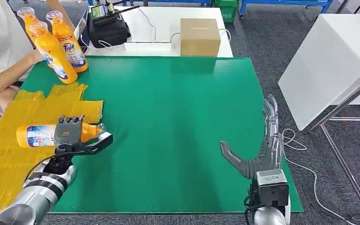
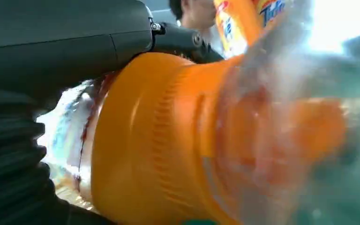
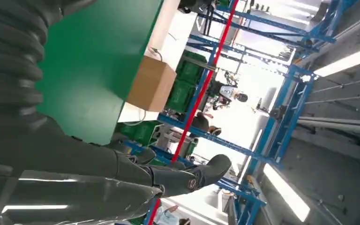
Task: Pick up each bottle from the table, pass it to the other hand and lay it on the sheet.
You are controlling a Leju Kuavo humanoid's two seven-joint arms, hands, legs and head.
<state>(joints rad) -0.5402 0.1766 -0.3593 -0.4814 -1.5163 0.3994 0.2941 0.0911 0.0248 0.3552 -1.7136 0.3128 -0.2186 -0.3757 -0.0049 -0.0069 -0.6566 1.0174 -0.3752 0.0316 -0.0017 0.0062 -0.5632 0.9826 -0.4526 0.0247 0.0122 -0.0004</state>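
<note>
Orange plastic detergent bottle point(image 1: 37, 135) with a white and blue label and a clear cap is what we're looking at first: it lies on its side in our left hand point(image 1: 70, 133), dark fingers wrapped over its neck end, right over the edge where the crinkly yellow sheet point(image 1: 9, 145) meets the green table mat point(image 1: 168, 122). From the left wrist camera we get the same bottle point(image 2: 168, 140) super close, its ribbed orange shoulder pressed under the dark thumb, and the cap end is just blur. Over on the other side, our right hand point(image 1: 258, 150) holds nothing, fingers stretched out and apart, thumb pointing in toward the middle, sitting at the mat's right edge; the right wrist camera shows those fingers point(image 3: 187, 176) spread in open air. Farther back, three more upright orange bottles point(image 1: 58, 44) stand at the mat's far left corner, one of them touched by a person's hand point(image 1: 36, 57). Behind the mat we see a brown cardboard box point(image 1: 200, 36) on a white table, plus a black device point(image 1: 107, 28) with cables.
</note>
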